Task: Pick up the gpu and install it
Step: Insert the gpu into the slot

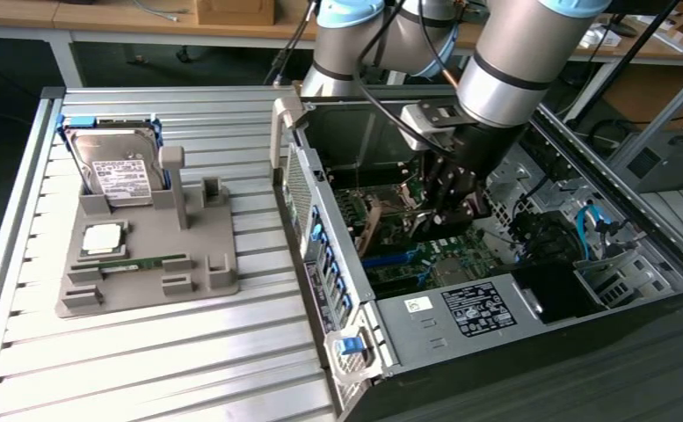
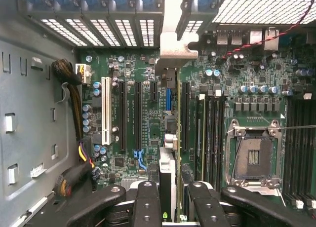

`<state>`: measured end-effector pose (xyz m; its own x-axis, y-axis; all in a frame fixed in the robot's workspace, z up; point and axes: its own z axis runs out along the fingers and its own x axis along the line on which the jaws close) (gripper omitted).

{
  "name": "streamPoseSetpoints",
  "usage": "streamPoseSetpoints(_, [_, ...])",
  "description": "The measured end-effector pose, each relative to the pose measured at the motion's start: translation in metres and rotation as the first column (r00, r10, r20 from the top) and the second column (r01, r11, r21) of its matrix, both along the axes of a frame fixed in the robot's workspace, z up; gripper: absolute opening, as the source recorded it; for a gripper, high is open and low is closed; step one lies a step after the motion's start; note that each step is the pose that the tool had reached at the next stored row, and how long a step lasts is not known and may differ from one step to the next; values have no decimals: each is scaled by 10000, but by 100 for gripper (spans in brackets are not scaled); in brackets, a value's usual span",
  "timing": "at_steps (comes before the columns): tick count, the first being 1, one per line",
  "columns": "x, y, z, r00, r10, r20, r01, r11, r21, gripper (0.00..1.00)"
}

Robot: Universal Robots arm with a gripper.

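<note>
Hand (image 2: 172, 200) grips the gpu (image 2: 168, 138) edge-on | held upright over motherboard (image 2: 148, 113) slots | inside open computer case (image 1: 435, 325) | worktop (image 1: 141, 352)

Your exterior view is evenly lit from overhead, bright on the ribbed desk (image 1: 141, 352), which throws pale streaks of glare along its slats. The open computer case (image 1: 622, 290) sits in shadow inside; you lose detail under the arm (image 1: 517, 61). Floor at the exterior view's left edge goes near black. Slight softness overall. Your wrist view is well lit on the motherboard (image 2: 148, 133), sharp mid-frame, with blown-out white on the vent grilles (image 2: 256, 7). The gripper (image 2: 173, 207) fingers (image 2: 148, 202) close to the lens are dark and soft.
</note>
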<state>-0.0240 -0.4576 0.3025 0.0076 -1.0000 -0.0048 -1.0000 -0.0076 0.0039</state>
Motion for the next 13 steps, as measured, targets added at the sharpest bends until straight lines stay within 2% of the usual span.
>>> streamPoseSetpoints(8, [-44, 0, -7, 10000, 0, 1, 0, 10000, 1, 27])
streamPoseSetpoints(13, [-46, 0, -47, 10000, 0, 1, 0, 10000, 1, 27])
